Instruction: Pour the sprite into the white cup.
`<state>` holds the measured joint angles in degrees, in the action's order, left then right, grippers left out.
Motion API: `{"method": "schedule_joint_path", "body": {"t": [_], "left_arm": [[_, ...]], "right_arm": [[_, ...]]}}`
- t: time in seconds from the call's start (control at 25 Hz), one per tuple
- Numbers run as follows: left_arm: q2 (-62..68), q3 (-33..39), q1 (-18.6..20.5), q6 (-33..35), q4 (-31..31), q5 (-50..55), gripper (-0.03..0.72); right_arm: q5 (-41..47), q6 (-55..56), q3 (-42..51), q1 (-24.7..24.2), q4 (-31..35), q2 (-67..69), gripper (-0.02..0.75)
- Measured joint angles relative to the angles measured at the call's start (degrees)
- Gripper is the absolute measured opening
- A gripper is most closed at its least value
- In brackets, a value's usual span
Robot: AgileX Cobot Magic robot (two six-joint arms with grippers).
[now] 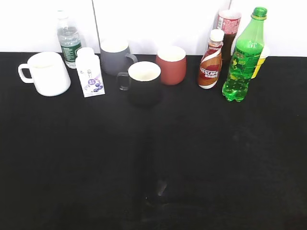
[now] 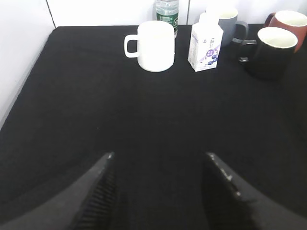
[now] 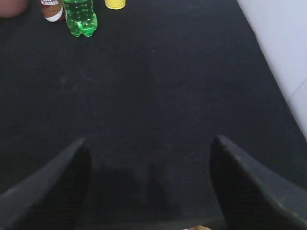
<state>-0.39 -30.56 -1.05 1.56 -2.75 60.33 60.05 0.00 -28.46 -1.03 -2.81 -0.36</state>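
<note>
From outside, the sprite [image 1: 245,56] stands upright at the far right, just beside the Nescafe bottle [image 1: 211,60]; a yellow cup [image 1: 259,61] is mostly hidden behind it. The white cup [image 1: 46,73] sits far left, and neither arm shows.

My left pincer [image 2: 160,184] is partly open and empty, the white cup [image 2: 152,46] well ahead.

My right pincer [image 3: 149,184] is spread wide; the sprite [image 3: 80,17] is cut off at the top edge.

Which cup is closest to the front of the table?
The black mug with the white inside. It stands a bit in front of the grey mug, red cup and white cup.
</note>
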Motion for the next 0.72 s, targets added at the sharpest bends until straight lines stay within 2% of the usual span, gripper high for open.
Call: {"method": "schedule_joint_path", "body": {"t": [0.72], "left_arm": [[0.0,0.1,0.0,0.0,0.0,0.0,0.437]], "right_arm": [[0.0,0.0,0.0,0.0,0.0,0.0,0.578]]}}
